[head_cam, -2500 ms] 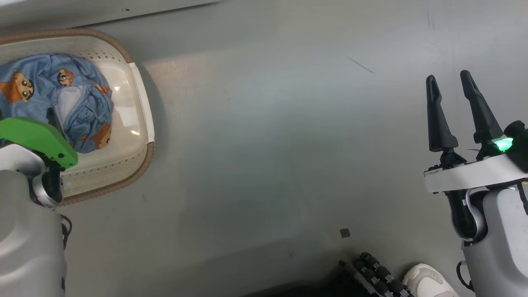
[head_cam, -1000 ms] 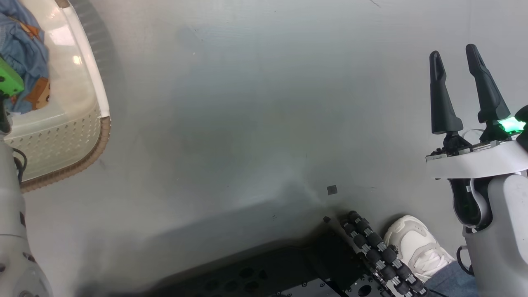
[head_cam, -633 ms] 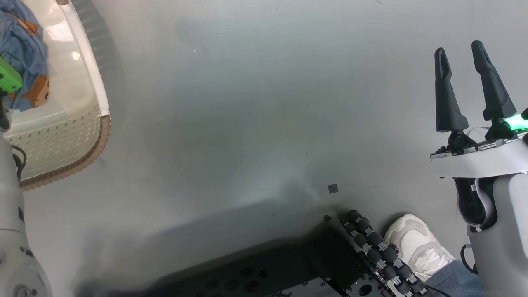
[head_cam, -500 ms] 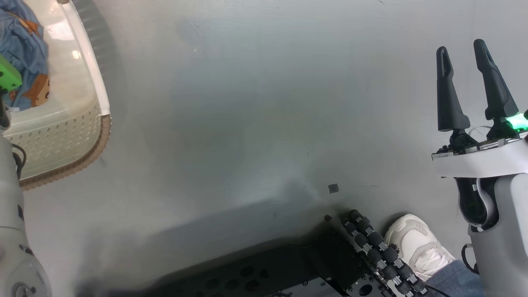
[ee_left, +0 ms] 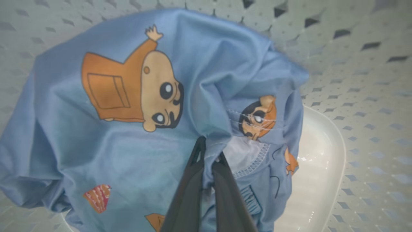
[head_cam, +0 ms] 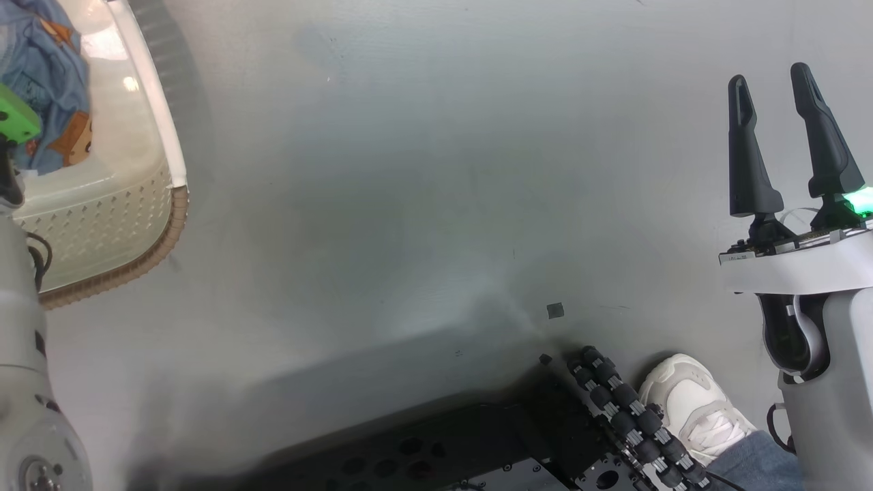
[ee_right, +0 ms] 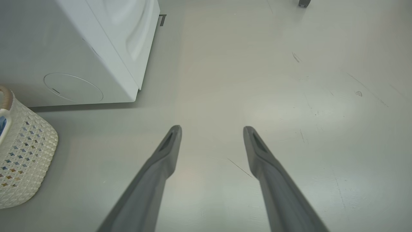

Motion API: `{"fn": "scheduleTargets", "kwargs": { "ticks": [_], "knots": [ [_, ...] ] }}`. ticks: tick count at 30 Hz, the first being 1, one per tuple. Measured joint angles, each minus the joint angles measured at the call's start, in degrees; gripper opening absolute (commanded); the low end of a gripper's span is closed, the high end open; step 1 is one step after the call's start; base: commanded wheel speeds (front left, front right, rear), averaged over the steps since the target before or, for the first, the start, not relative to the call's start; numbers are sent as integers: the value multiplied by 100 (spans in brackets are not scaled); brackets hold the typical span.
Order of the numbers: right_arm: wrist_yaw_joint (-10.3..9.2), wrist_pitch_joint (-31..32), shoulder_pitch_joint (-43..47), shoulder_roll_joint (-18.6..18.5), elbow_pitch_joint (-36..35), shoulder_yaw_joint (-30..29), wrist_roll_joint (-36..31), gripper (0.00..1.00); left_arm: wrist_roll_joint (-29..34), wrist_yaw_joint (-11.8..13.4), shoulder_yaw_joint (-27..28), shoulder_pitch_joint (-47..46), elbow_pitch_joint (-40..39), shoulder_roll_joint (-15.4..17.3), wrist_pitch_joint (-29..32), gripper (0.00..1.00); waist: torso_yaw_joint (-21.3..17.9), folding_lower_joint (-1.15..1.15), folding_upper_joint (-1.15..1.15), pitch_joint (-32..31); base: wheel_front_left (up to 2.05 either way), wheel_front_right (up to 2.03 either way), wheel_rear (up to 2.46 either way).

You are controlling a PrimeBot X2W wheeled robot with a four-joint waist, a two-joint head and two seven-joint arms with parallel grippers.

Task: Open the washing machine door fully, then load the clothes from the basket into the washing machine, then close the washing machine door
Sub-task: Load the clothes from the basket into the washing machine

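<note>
The clothes [ee_left: 128,96], light-blue fabric printed with orange-brown cartoon figures, lie bunched in the cream perforated basket [ee_left: 354,80]. My left gripper [ee_left: 209,149] is shut on a fold of this fabric near a white patch. In the head view the basket [head_cam: 136,225] sits at the upper left with the clothes [head_cam: 48,75] in it, and my left arm's green wrist cover [head_cam: 15,123] hangs over them. My right gripper [head_cam: 768,75] stands open over bare floor at the right. The right wrist view has the right gripper [ee_right: 212,129], the white washing machine [ee_right: 96,48] and the basket [ee_right: 22,154]. The washing machine door is out of view.
A person's white shoe [head_cam: 689,409] and a jeans leg stand at the lower right beside my black wheeled base [head_cam: 614,416]. Grey floor [head_cam: 409,204] stretches between the basket and the right arm. A round cover [ee_right: 72,87] sits low on the machine's panel.
My left gripper has closed on the clothes in the basket. The head camera has shifted slightly since a second ago; the right gripper stays open.
</note>
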Motion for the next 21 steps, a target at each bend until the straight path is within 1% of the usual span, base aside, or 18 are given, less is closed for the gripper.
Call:
{"fn": "scheduleTargets", "kwargs": {
  "ticks": [4, 10, 15, 21],
  "knots": [
    [0, 0, 0, 0, -2, -16, 0, 100, -11, 0, 55, -55, 33, -77, -112, 0, 14, 0, 0, 6, 0, 0, 0],
    [0, 0, -33, 8, -14, -37, 0, 100, -68, 0, 160, -53, 87, -104, -360, 0, 56, 0, 0, 6, 0, 0, 0],
    [0, 0, -129, 4, -7, -144, -3, 100, -215, 0, 205, -9, 140, -307, -782, 0, 130, 0, 0, -74, 0, 0, 0],
    [0, 0, -127, -10, 40, -256, -47, 100, -225, -4, 207, 247, 165, -402, -1259, 0, 244, 0, 0, -286, 0, 0, 0]
  ]
}}
